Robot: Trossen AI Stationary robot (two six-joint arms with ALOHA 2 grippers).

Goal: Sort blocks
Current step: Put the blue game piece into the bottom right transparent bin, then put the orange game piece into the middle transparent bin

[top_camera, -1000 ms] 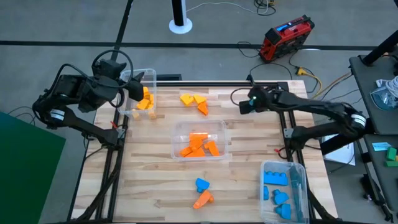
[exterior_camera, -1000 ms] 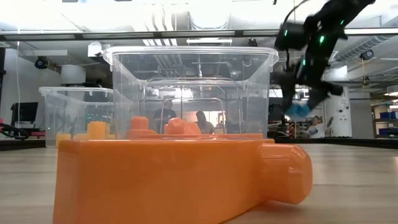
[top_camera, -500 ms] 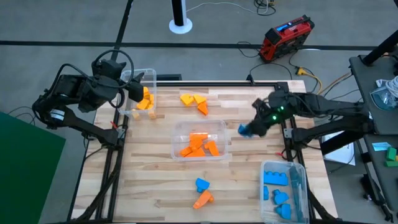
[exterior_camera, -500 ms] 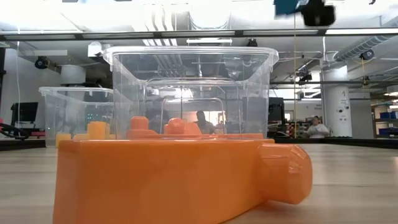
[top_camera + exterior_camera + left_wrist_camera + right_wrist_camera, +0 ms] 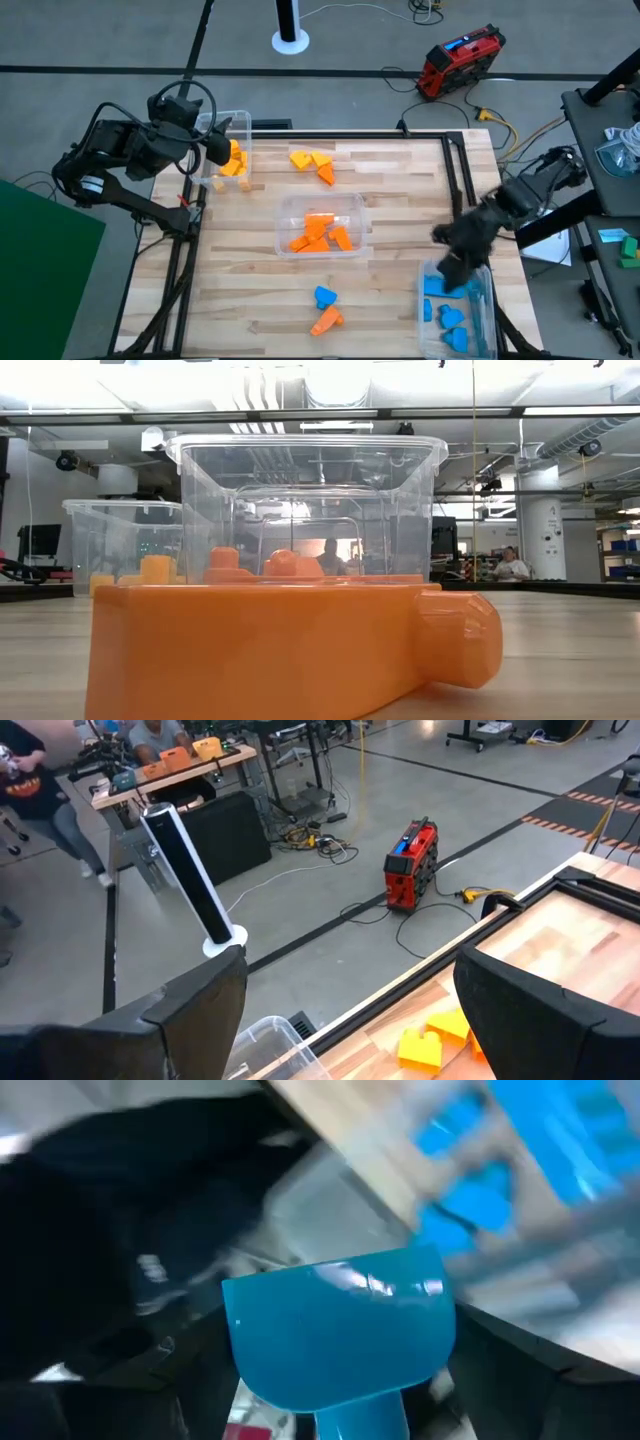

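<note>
Blue block (image 5: 340, 1342) sits pinched in my right gripper (image 5: 452, 272) over the blue bin (image 5: 482, 300) at the table's near right corner; far left, my left gripper (image 5: 218, 148) hovers with jaws spread above the yellow bin (image 5: 240, 122)

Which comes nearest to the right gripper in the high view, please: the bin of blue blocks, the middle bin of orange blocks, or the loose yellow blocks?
1. Bin of blue blocks, directly under the right gripper.
2. Middle bin of orange blocks, table centre.
3. Loose yellow blocks, far edge.
</note>
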